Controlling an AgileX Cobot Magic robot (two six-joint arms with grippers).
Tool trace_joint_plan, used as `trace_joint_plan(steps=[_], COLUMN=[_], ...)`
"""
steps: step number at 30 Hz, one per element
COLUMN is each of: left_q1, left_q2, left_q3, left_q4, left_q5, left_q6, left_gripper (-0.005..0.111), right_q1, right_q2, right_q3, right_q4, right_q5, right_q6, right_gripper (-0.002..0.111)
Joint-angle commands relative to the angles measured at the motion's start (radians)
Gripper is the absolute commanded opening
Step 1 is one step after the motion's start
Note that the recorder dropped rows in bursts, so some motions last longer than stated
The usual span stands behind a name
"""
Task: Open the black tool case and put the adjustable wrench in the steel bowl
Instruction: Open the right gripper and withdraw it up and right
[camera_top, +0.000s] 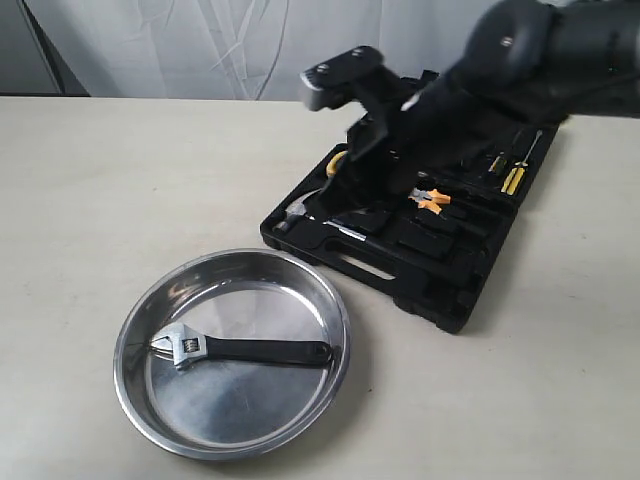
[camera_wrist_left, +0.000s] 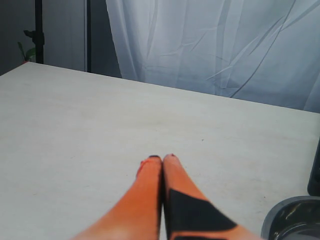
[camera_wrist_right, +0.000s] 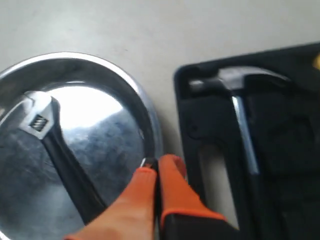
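The black tool case (camera_top: 400, 262) lies open at the centre right of the table, its tray of tool slots showing. The adjustable wrench (camera_top: 240, 350) lies flat inside the steel bowl (camera_top: 245, 295), silver head to the left and black handle to the right. The right wrist view shows the same wrench (camera_wrist_right: 52, 142) in the bowl (camera_wrist_right: 150, 120) beside the case (camera_wrist_right: 210, 125). My right gripper (camera_wrist_right: 159, 162) is shut and empty, hovering over the gap between bowl rim and case. My left gripper (camera_wrist_left: 162, 159) is shut and empty above bare table, with the bowl's rim (camera_wrist_left: 292, 220) beside it.
A silver-headed claw hammer (camera_wrist_right: 240, 100) sits in its slot near the case's front-left corner (camera_top: 300, 210). Yellow-handled screwdrivers (camera_top: 515, 172) rest at the case's far right. My right arm (camera_top: 480, 80) hangs over the case and hides its back part. White curtain runs behind the table.
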Motion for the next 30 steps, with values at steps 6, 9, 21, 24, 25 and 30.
trace_joint_plan(steps=[6,9,21,24,25,30], left_q1=[-0.006,-0.006,-0.006,-0.006,-0.006,-0.006], left_q2=[0.004,0.004,0.004,0.004,0.004,0.004], left_q3=[-0.002,-0.002,-0.002,-0.002,-0.002,-0.002], left_q4=[0.004,0.004,0.004,0.004,0.004,0.004], left_q5=[-0.006,-0.006,-0.006,-0.006,-0.006,-0.006], left_q6=[-0.004,-0.004,-0.004,-0.004,-0.004,-0.004], left_gripper=[0.000,0.000,0.000,0.000,0.000,0.000], right_q1=[-0.065,-0.065,-0.065,-0.065,-0.065,-0.059], right_q2=[-0.438,-0.535,-0.655,-0.655,-0.655,-0.685], right_q3=[0.457,0.513,0.525,0.525,0.525,0.525], right_q4=[0.030,0.028,0.028,0.028,0.028,0.021], right_q5=[-0.286,-0.284,-0.288,-0.288,-0.290,-0.289], right_q6=[0.024,0.024,0.024,0.024,0.024,0.024], right_gripper=[0.000,0.000,0.000,0.000,0.000,0.000])
